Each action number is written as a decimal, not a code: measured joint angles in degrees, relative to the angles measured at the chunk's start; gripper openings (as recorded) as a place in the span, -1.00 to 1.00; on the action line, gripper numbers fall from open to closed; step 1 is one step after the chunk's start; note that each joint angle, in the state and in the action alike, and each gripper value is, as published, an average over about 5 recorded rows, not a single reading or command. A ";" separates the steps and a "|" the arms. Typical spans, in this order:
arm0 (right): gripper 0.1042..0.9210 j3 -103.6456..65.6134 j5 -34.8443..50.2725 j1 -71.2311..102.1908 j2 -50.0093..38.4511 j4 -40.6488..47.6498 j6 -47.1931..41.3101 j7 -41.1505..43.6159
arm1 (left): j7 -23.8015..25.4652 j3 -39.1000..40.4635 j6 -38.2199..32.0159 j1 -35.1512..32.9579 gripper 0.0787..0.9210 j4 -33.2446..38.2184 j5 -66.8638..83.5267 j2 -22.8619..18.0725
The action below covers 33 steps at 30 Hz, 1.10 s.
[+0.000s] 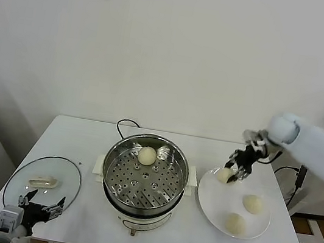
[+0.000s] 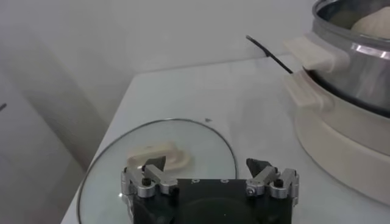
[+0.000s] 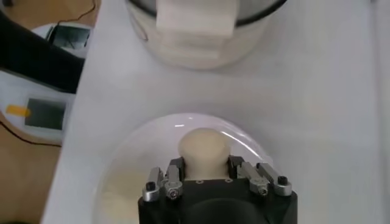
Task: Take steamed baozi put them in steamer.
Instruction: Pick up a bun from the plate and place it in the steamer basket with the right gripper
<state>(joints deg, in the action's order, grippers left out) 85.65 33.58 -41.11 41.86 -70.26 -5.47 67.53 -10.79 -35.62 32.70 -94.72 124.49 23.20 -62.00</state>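
Clenched on one steamed baozi (image 1: 224, 175), the right gripper (image 1: 236, 168) has its jaws around the bun at the plate's (image 1: 216, 205) rim nearest the steamer (image 1: 145, 174), with two more buns (image 1: 252, 203) lying farther out on that plate. Another bun (image 1: 147, 155) sits on the steamer's perforated floor toward the back, and the left gripper (image 1: 43, 209) waits with jaws released over the glass lid (image 1: 29, 171) at the worktop's (image 1: 192, 240) left end
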 measured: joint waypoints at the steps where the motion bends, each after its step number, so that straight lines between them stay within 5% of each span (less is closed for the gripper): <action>1: -0.16 0.98 1.44 -1.76 0.13 -0.83 -0.78 -0.18 | -0.01 0.09 0.03 0.10 0.77 -0.03 -0.04 0.02; 19: -0.16 4.65 26.11 -11.27 8.92 -13.00 -13.97 -13.18 | -0.04 0.26 0.05 0.39 0.77 0.18 -0.21 -0.20; 33: -0.15 0.71 32.61 -2.54 19.21 -13.22 -18.81 -26.19 | -0.04 -0.59 -0.07 -0.26 0.77 0.61 -0.22 -0.90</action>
<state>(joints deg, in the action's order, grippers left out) 86.36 66.19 -43.65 61.08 -83.48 -24.28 41.34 -10.83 -36.21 32.63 -94.98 125.10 22.99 -62.90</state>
